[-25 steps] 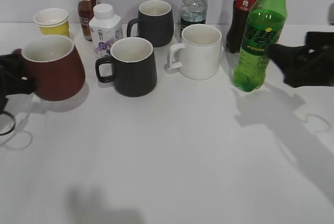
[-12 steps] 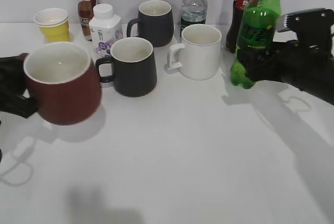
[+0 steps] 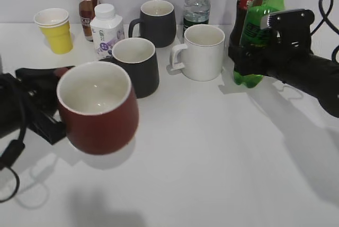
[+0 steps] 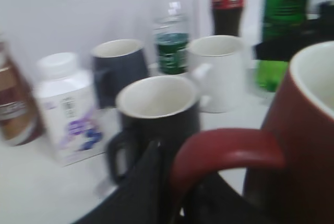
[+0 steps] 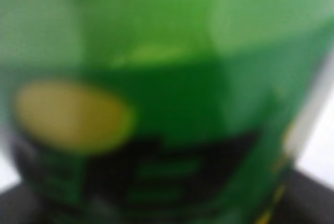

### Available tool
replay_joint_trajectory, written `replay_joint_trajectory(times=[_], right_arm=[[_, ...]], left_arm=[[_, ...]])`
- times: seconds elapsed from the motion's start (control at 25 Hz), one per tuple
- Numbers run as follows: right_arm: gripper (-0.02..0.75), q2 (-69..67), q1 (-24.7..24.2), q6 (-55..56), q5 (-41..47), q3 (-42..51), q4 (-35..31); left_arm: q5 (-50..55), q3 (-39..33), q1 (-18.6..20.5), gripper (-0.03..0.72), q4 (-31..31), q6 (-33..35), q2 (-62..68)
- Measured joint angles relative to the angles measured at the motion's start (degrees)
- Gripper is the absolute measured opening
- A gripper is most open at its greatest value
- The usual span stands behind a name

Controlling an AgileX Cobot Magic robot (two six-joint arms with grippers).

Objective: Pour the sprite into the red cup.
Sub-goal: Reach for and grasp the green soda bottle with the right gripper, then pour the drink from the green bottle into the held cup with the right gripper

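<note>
The red cup (image 3: pixel 98 106) is held up off the table (image 3: pixel 212 158) at front left, mouth up, by the left gripper (image 4: pixel 172 182); its fingers (image 4: pixel 141 182) are closed about the loop handle. The sprite (image 3: pixel 258 31) stands upright at back right, long axis vertical, green cap on; the right gripper (image 3: pixel 249 57) has its open fingers around the bottle's label band, and the bottle fills the right wrist view. Bottle and cup are well apart, the cup lying to the bottle's left and nearer the camera; a white mug (image 3: pixel 201 52) and a black mug (image 3: pixel 135 65) stand between them.
</note>
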State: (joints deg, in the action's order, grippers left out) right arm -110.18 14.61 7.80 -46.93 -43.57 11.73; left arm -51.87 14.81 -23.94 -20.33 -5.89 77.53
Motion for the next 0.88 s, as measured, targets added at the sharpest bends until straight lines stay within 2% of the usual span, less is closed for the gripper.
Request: replay_joint_trajectory(times=[0.08, 0.2, 0.4, 0.56, 0.72, 0.88], right_arm=[[0.523, -0.28, 0.00, 0.00, -0.13, -0.46, -0.06], [0.402, -0.28, 0.00, 0.00, -0.42, -0.52, -0.50], [0.398, 1.87, 0.00, 0.00, 2.55, -0.41, -0.51], [0.398, 7.17, 0.00, -0.49, 4.18, -0.30, 0.13], [0.398, 12.67, 0.00, -3.37, 4.25, -0.62, 6.68], [0.398, 13.63, 0.00, -4.92, 4.20, -3.38, 16.50]], left_arm=[[0.33, 0.00, -1.44, 0.067, -0.04, 0.00, 0.00], [0.94, 0.00, -2.63, 0.067, -0.28, 0.00, 0.05], [1.06, 0.12, -2.72, 0.067, -0.30, 0.00, 0.67], [1.71, 3.42, -2.72, 0.067, -1.83, 0.00, 3.44], [1.71, 9.24, -2.72, 0.067, -4.03, -0.08, 8.46], [1.71, 14.61, -2.72, 0.067, -5.26, -4.33, 13.79]])
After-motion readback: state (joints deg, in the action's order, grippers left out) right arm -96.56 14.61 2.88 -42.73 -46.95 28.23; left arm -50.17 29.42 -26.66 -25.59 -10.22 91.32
